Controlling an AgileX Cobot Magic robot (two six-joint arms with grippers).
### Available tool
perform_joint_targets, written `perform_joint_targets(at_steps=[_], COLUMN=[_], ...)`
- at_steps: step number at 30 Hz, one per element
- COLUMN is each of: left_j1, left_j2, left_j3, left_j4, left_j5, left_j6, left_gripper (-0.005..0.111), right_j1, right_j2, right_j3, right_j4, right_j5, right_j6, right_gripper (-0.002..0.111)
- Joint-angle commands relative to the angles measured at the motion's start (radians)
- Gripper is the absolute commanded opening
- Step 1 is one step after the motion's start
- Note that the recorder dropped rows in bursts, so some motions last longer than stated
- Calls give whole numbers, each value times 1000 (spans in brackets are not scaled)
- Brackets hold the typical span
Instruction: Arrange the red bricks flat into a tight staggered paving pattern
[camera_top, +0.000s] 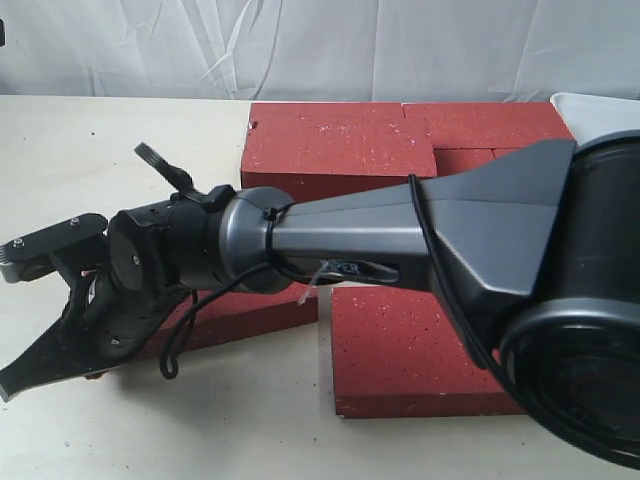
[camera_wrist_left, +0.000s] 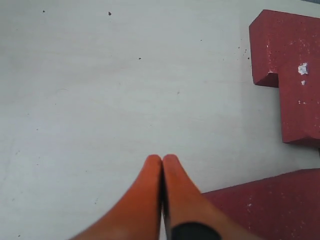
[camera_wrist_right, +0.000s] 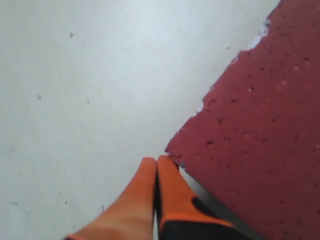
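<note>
Red bricks (camera_top: 400, 140): flat on the table (camera_top: 100, 150), stepped from upper centre to lower right of the exterior view; one lies skewed under the arm (camera_top: 350, 230).
Left gripper (camera_wrist_left: 162, 161): tips pressed together, empty, held high above the table and bricks.
Right gripper (camera_wrist_right: 156, 162): tips together, empty, at a brick corner.

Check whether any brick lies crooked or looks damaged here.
Yes. The slanted brick under the arm is not parallel to the front brick beside it, with a gap between them. The right wrist view shows a chipped brick, whitish along its edge.
</note>
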Motion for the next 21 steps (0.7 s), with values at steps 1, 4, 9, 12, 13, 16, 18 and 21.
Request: perform_joint_targets(at_steps=[1,4,9,12,13,16,18,21], left_j1=[4,4,4,4,4,4,4,4], left_j2=[-8,-8,-8,-8,-8,-8,-8,-8], left_j3=[-5,-5,-5,-5,-5,-5,-5,-5], left_j4=[-11,-11,-11,-11,-11,-11,-2,23], left_j5=[-13,-13,-13,-13,-13,-13,-13,18], left_j6=[2,2,2,2,2,2,2,2], left_gripper=[0,0,0,0,0,0,0,0], right_j1=[-1,-1,-3,-3,-3,-3,-3,-9], right_j2=[-5,-5,-5,-5,-10,-45,-80,-149], right_j3=[-4,-4,-4,-4,-4,-4,-4,-4], right_j4=[-7,-7,-12,-5,5,18,15,-29], right_j5=[-80,-107,-123,-134,-130,-83,-35,55], right_j6=[1,3,3,17,19,21,21,21], right_gripper=[-1,-1,-1,-1,-1,-1,-1,-1])
